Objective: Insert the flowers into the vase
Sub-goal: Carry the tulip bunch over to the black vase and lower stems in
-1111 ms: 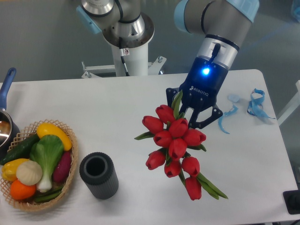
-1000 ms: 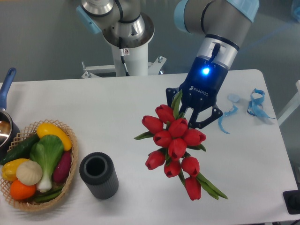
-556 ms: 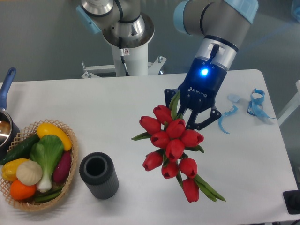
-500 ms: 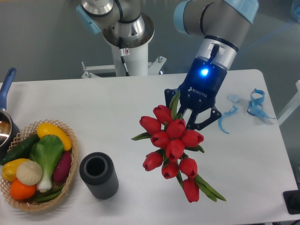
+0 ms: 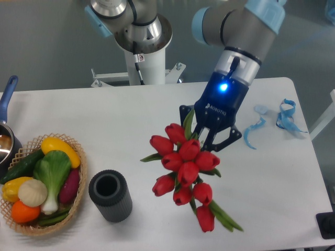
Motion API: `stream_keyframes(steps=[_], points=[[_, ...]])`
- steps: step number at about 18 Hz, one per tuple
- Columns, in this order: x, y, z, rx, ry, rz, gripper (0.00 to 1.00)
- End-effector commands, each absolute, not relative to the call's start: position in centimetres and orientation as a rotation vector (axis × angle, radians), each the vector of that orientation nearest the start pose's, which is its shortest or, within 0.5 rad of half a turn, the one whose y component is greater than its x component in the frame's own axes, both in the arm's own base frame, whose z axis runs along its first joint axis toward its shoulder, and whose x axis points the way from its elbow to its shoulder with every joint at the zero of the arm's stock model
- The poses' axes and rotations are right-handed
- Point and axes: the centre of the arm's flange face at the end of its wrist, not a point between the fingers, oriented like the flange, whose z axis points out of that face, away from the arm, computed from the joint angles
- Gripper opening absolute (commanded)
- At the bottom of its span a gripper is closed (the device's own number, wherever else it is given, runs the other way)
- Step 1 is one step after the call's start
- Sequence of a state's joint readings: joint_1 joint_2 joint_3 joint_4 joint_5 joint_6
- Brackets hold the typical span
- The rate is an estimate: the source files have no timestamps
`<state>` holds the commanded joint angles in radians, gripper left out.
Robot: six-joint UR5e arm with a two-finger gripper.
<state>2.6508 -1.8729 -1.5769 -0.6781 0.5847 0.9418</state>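
The flowers (image 5: pixel 183 167), a bunch of red tulips with green leaves, hang above the table, heads towards the camera. My gripper (image 5: pixel 201 137) is shut on their stems from behind, and the heads hide the fingertips. The vase (image 5: pixel 110 194), a dark grey ribbed cylinder with an open round mouth, stands upright at the front left. It is a good hand's width to the left of the bunch and lower in the view.
A wicker basket (image 5: pixel 78 191) of toy vegetables sits just left of the vase, almost touching it. A pot with a blue handle (image 5: pixel 5 99) is at the left edge. Blue ribbon scraps (image 5: pixel 285 117) lie at the right. The robot base (image 5: pixel 141 57) stands behind.
The gripper and the flowers have shifted left and slightly towards the front, closer to the vase. Nothing else has moved.
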Motion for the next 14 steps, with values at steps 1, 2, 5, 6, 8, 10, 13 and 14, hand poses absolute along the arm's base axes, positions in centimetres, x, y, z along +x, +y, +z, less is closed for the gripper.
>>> stream_keyframes(steps=[1,2,5,6,8,10,13,14], points=[[-43.5,48.6,45.8,-1.998,0.227,-0.087,0.13],[-43.1,48.8,45.8,-1.954,0.259,-0.116,0.13],[-41.9,49.1,45.7,-1.841,0.335,-0.183,0.13],[-41.6,49.3,45.5,-1.794,0.378,-0.194,0.13],[-40.3,50.1,44.3,-1.64,0.502,-0.224,0.13],[-38.6,50.3,43.3,-1.53,0.536,-0.281,0.13],[-37.2,50.9,43.6,-1.488,0.554,-0.315,0.13],[-36.4,51.3,43.4,-1.48,0.56,-0.331,0.13]])
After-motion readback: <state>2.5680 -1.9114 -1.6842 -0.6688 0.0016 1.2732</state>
